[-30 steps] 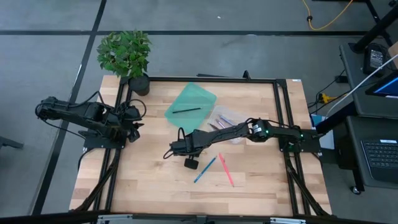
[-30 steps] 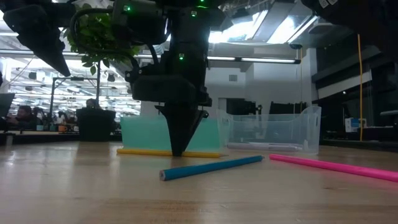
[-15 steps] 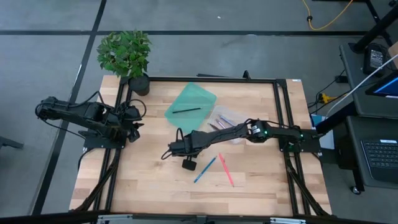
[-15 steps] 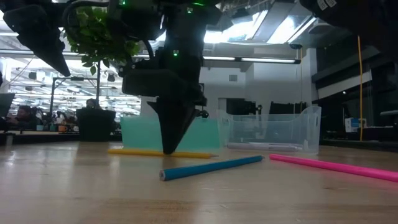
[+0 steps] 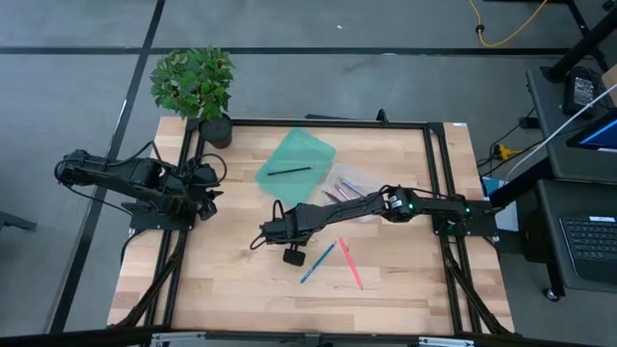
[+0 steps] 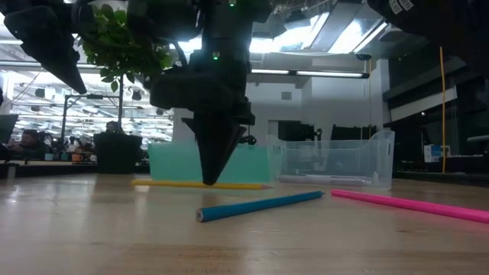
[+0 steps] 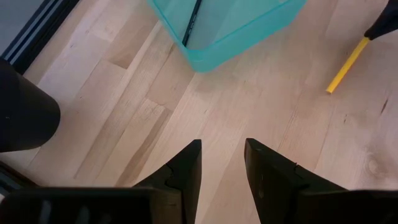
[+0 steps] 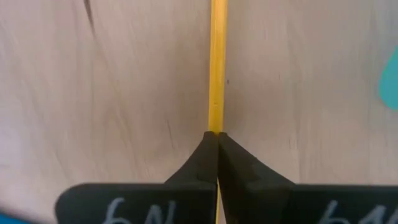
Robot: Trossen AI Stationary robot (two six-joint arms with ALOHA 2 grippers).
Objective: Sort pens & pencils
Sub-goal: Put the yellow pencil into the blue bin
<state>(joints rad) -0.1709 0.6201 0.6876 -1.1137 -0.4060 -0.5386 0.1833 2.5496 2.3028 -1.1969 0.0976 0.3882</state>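
Note:
A yellow pencil (image 6: 168,184) lies level along the table top, in front of a teal tray (image 5: 307,146) that holds a black pen (image 5: 289,171). My right gripper (image 5: 258,237) reaches in from the table's right, points down and is shut on the yellow pencil (image 8: 217,62). A blue pencil (image 6: 260,205) and a pink one (image 6: 405,203) lie flat on the wood, nearer than the gripper and to its right. My left gripper (image 7: 222,152) waits open at the table's left edge (image 5: 210,198). My right gripper (image 6: 208,182) pinches the yellow pencil's shaft (image 8: 217,121) between its two fingertips, about midway along its length. The fingers come from above, pointing down, closed across the pencil. The pencil stays level at table height; whether it is lifted clear, I cannot tell.
A clear tray (image 5: 349,181) with several sticks in it sits right of the teal tray (image 6: 168,160). A potted plant (image 5: 198,87) stands at the far left corner. Bare wood lies along the near edge and between the two arms.
My right gripper has moved a little toward the table's left, staying shut and pointing down. The yellow pencil has shifted left with it and stays level.

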